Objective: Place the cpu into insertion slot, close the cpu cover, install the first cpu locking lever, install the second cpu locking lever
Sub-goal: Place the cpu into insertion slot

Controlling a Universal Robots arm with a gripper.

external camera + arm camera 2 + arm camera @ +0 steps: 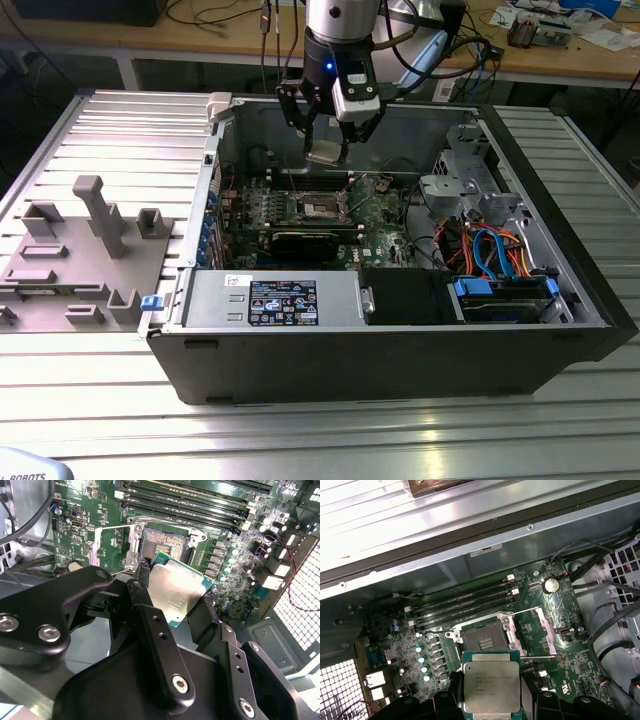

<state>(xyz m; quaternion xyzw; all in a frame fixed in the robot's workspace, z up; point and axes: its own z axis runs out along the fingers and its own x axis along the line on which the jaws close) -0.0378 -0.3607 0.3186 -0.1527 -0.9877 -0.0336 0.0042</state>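
End effector: clamped on the cpu at opposite edges.
Cpu: held above the insertion slot, at its 12 o'clock in the exterior view.
Cpu cover: swung open beside the slot.
Surroundings: memory slots alongside; black card at the slot's 6 o'clock.

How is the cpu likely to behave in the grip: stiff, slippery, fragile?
The cpu looks like a thin, rigid plate, so probably stiff and light. Its smooth metal top suggests it may slip; the gripper clamps its edges. The thin green rim likely makes it fragile if squeezed.
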